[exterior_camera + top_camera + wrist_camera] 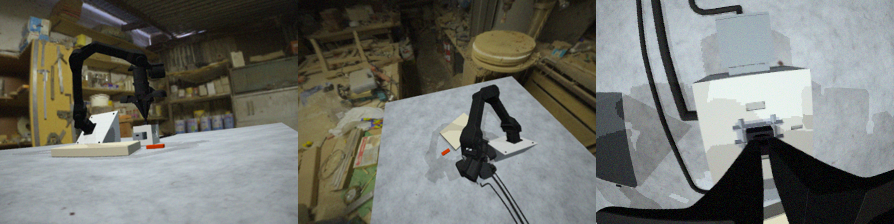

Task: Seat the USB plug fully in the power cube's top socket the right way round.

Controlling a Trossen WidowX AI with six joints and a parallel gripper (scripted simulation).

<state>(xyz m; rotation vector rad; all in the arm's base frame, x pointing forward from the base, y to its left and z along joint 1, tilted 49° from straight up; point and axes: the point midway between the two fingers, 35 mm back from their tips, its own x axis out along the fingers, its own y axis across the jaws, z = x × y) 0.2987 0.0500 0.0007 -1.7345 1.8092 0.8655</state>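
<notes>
The white power cube point(149, 129) point(718, 102) stands under my gripper point(146, 122) point(762, 147). The fingers point down and are shut on the small dark USB plug point(760, 131), which sits at the socket's grey metal surround on the cube's top. In the exterior view the fingertips end just above the top face. How deep the plug sits and which way round it is cannot be told, as the fingers hide much of it. In the top view the arm hides the cube.
A cream board point(452, 138) point(96, 150) and an orange block point(446, 151) point(155, 146) lie near the cube. The arm's base is on a sloping white plate point(525, 144) point(105, 125). Black cables point(503, 187) point(664, 75) run beside the cube. A grey block point(744, 40) adjoins its far side.
</notes>
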